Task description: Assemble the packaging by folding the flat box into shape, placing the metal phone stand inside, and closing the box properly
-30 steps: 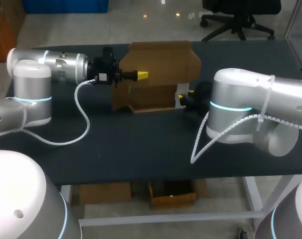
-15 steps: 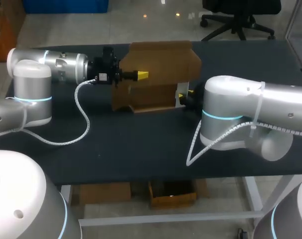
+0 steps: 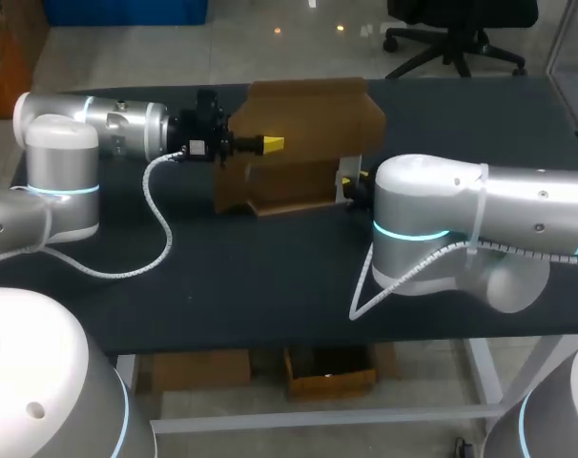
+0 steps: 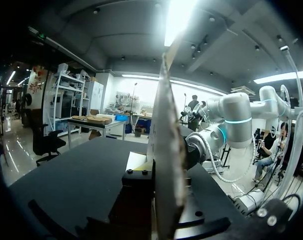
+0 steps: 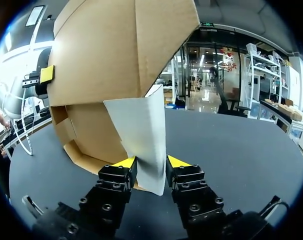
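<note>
box (image 3: 303, 143): stands upright on the tabletop (image 3: 222, 277), only partly folded into shape.
left pincer (image 3: 270, 144): at the box's left side, pinching its upper panel, probably to steady it.
right pincer (image 5: 146, 162): at the box's right end, pressed onto the white flap (image 5: 141, 130), seemingly to fold it inward.

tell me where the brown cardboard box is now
In the head view the brown cardboard box stands far-middle on the black table, between the left jaws and the right jaws.
</note>
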Robot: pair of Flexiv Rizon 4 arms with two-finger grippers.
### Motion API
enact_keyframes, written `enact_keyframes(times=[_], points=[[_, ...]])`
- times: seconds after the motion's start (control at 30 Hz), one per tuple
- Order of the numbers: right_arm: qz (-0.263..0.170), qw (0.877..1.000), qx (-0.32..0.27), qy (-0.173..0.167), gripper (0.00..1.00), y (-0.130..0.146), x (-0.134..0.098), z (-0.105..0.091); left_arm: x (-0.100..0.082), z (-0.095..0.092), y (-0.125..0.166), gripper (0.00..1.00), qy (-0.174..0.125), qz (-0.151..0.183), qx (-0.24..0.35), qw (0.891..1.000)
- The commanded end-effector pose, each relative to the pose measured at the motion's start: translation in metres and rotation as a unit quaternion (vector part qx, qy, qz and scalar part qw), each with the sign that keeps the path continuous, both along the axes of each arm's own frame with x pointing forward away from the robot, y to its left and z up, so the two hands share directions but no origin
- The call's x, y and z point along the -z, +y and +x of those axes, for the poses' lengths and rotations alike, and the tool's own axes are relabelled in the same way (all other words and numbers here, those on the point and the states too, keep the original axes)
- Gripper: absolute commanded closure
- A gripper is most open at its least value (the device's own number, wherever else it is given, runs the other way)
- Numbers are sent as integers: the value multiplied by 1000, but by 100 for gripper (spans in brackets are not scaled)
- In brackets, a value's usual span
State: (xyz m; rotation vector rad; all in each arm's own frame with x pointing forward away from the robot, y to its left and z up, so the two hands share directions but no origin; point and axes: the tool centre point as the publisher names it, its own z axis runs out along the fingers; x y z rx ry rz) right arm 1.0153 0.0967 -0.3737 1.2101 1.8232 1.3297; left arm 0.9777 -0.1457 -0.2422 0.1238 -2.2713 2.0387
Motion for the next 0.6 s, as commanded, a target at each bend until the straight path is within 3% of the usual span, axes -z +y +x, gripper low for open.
enact_keyframes(times=[0.03,0.6], points=[[-5,1000,19,-5,65,4,4,7,5,-1,1,100,0,-1,2,1000],[-1,1000,22,-5,69,6,5,11,5,-1,1,100,0,-1,2,1000]])
